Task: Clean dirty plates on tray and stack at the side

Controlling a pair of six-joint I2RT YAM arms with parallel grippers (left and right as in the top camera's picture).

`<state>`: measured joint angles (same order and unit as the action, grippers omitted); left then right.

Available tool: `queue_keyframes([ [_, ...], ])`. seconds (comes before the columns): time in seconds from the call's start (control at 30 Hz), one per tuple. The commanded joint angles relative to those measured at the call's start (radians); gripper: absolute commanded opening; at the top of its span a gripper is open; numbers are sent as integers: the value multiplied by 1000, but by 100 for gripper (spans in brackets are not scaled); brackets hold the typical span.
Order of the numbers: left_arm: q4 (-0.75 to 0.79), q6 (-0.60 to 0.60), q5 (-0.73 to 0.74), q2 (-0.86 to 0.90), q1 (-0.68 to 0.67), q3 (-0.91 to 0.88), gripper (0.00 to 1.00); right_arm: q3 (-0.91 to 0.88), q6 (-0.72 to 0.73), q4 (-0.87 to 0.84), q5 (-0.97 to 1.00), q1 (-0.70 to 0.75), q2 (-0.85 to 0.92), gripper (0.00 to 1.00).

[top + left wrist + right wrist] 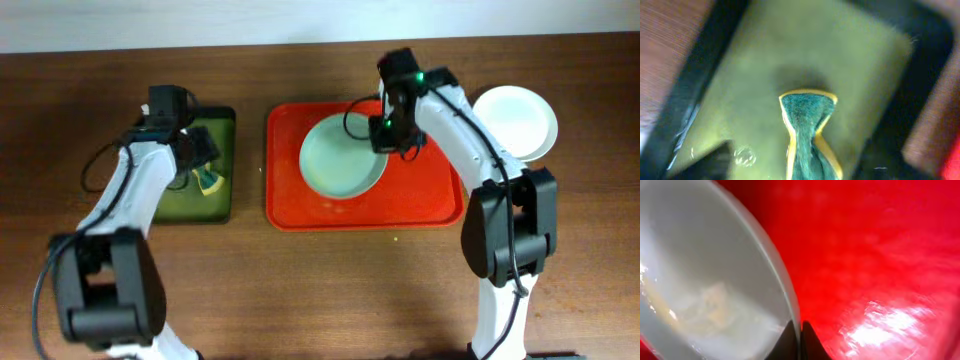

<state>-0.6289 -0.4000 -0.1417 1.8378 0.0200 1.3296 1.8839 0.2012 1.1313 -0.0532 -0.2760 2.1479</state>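
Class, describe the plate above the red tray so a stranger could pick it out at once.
Start at the big red tray in the middle of the table. Above it is one round, shallow plate, held by the right gripper at its right rim. It is pale mint, while the white plate sits off the tray, further right.

The red plastic tray (430, 200) gleams glossy, the plate (335, 165) looks smooth, the sponge (807, 117) rough-fibred, the table (300, 290) matt wood-grain.

Overhead is evenly lit and sharp; both wrist views are blurred, with glare on the tray (875, 265).
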Motion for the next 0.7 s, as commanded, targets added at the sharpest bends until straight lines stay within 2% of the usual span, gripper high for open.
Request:
queue_keyframes([
  [0.0,-12,5,-4,-132,3,14,99,182,-9,103,283,-68,-10,4],
  [0.07,-13,5,-4,-138,3,14,99,255,-9,158,568,-138,-10,4],
  [0.17,-14,5,-4,-137,3,14,99,264,-38,163,971,-264,-10,4],
  [0.37,-15,5,-4,-137,3,14,99,264,-352,116,1302,-449,-10,4],
  [0.53,-15,5,-4,-137,3,14,99,264,-389,110,1602,-536,-10,4],
  [0.63,-16,5,-4,-137,3,14,99,264,-396,110,1593,-536,-10,4],
  [0.67,-16,5,-4,-137,3,14,100,264,-394,110,1498,-533,-10,4],
])
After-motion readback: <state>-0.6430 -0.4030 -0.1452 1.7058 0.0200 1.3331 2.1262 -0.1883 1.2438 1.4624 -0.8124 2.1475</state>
